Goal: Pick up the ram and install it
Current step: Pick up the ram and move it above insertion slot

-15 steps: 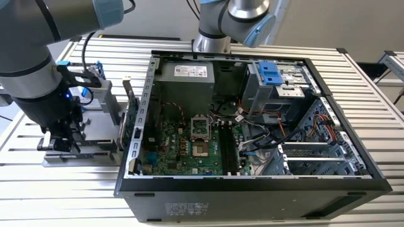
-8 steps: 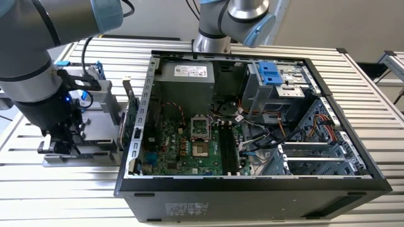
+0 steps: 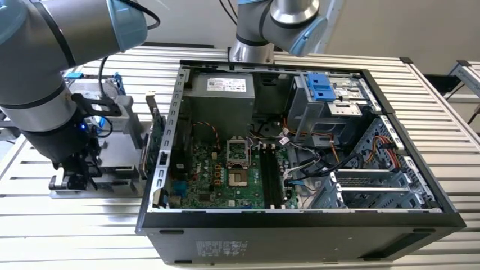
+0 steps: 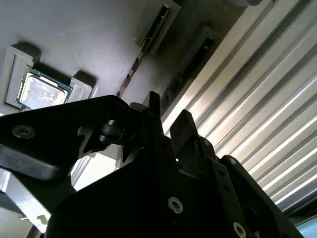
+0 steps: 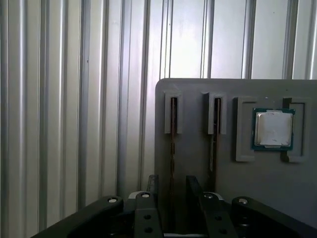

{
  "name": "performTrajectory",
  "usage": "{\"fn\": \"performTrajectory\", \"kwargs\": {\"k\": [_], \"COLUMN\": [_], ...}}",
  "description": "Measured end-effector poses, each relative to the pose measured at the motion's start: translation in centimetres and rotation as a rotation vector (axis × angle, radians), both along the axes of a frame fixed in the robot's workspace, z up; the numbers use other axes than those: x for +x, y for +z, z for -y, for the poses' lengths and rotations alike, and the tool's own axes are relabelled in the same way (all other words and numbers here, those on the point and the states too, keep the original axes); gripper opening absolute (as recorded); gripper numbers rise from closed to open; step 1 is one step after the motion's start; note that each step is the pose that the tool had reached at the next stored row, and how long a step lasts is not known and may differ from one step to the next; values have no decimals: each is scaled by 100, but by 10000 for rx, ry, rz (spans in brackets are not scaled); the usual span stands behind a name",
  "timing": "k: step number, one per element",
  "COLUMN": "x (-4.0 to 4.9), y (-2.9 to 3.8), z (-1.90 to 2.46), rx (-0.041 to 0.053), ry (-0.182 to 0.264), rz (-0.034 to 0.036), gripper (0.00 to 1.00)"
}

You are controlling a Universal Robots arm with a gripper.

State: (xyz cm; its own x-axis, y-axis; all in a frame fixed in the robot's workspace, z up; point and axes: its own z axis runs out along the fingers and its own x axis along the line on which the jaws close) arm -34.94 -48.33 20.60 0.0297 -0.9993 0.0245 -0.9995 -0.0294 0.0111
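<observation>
First wrist view: ram [image 5: 173,144], slim dark circuit-board stick, on edge in slot of flat grey holder block [image 5: 194,148]. Black two-finger gripper [image 5: 172,182] straddles it, fingers [image 5: 152,193] apart, one each side. Judgement: grasp wants stick centred, pads square on flat faces, no side load on slot. Pad contact unclear; stick's near end hidden under gripper body; chips not made out edge-on.

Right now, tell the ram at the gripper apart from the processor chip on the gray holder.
The ram stands on edge, a long dark strip; the processor chip lies flat, square and silver. The ram runs into the open gripper; the processor chip sits clear of it. Both rest in the gray holder.
</observation>
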Motion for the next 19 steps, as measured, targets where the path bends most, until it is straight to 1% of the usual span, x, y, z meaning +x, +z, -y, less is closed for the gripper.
{"fn": "performTrajectory", "kwargs": {"k": [6,12,16,19], "x": [-1,-1,-1,-1], "y": [-64,-115,-138,-142], "z": [3,4,4,3], "rx": [0,0,0,-2], "ry": [20,68,185,233], "rz": [-1,-1,-1,-2], "gripper": [100,100,100,100]}}
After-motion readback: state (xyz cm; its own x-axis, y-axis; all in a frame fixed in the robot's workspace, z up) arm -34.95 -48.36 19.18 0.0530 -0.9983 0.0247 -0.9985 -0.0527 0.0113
